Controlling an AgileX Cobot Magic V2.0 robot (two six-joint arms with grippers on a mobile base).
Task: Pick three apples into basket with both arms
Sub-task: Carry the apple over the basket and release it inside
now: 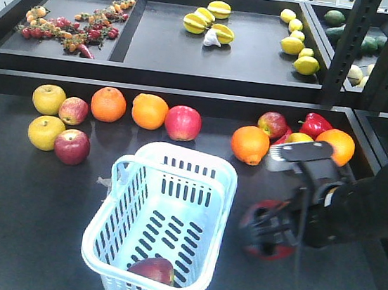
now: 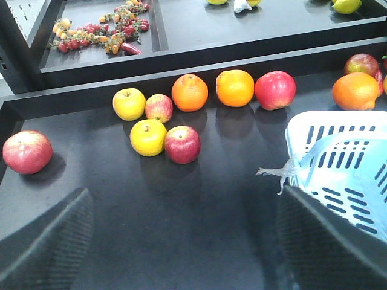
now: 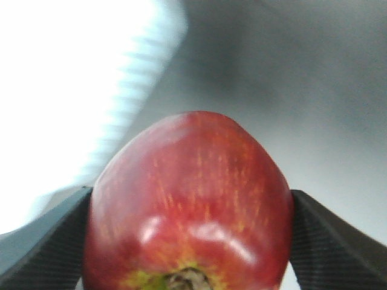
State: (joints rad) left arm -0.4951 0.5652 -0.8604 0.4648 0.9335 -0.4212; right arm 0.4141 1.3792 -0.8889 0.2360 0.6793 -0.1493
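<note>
Far left on the dark table: dark red apple [image 1: 72, 146] beside the yellow apples [image 1: 45, 132], untouched, well apart from both arms. Left gripper [image 2: 181, 241]: textured pads spread wide over bare table, holding nothing.

Centre: pale blue-white slotted plastic basket [image 1: 203, 181], one red apple [image 1: 154, 269] already inside at its near end.

Right: right gripper [image 3: 191, 229] pinching a red, yellow-streaked apple [image 3: 190, 205] between both pads, just right of the basket and outside its rim.

Risks, as judged:
- Apple is round and glossy, so it may roll out of the grip during the carry.
- A low approach could knock the near wall and shove the light basket.
- Release short of the rim drops the apple on the table.
</note>
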